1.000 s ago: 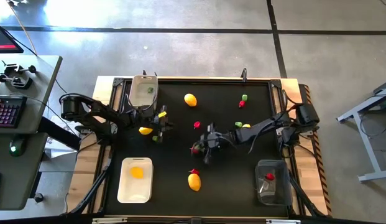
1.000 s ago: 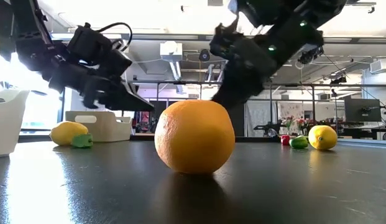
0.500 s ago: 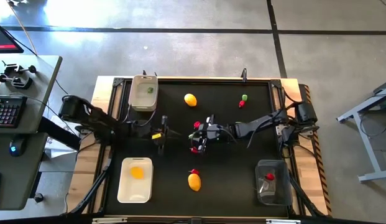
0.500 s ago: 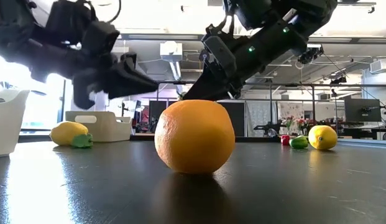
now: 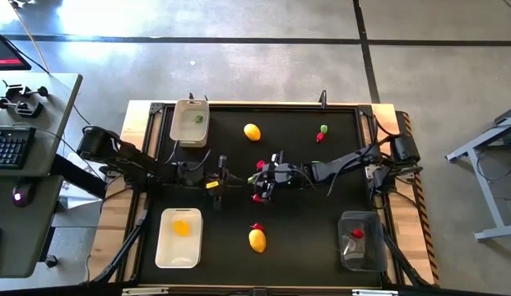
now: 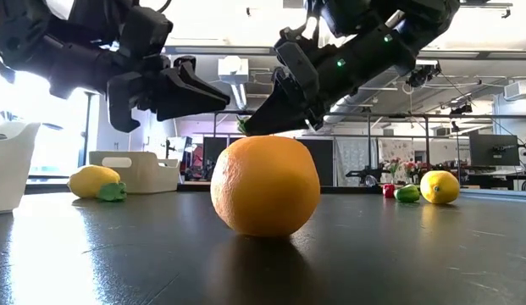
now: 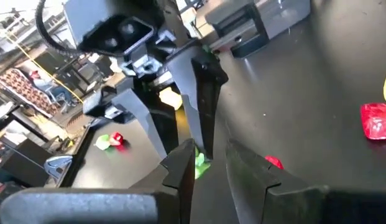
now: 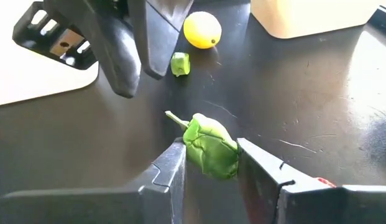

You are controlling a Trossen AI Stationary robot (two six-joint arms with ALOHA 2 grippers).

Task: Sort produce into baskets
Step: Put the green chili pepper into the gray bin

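My right gripper point(image 8: 208, 163) hovers over the table's middle point(image 5: 259, 178), shut on a green leafy piece of produce point(image 8: 209, 148). My left gripper point(image 7: 211, 167) is open and faces it from the left point(image 5: 225, 177), its fingertips a short way off the piece point(image 7: 201, 163). A lemon point(image 8: 202, 30) and a small green piece point(image 8: 179, 63) lie on the table behind the left gripper. The beige tub point(image 5: 190, 122) stands far left, the white tray point(image 5: 179, 238) near left and the clear bin point(image 5: 360, 241) near right. My right gripper pinches the green piece by its two sides point(image 8: 233, 157) between its fingers. The fingers come from the table's right, slanting a little downward. The piece hangs clear of the table point(image 6: 243, 125), with its thin stem point(image 8: 174, 118) sticking out toward the left gripper.
Another lemon point(image 5: 252, 131) lies far centre. An orange-yellow fruit point(image 5: 257, 240) with a red piece beside it lies near centre. Red pieces point(image 5: 260, 164) point(image 5: 257, 197) lie close to the right gripper. A green and red pair point(image 5: 322, 132) sits at the far right.
My left gripper has swung away from the lemon toward the table's right, risen a little, rolled, and opened its fingers facing the right gripper. My right gripper has tipped its fingertips up and carried the green piece slightly toward the left gripper.
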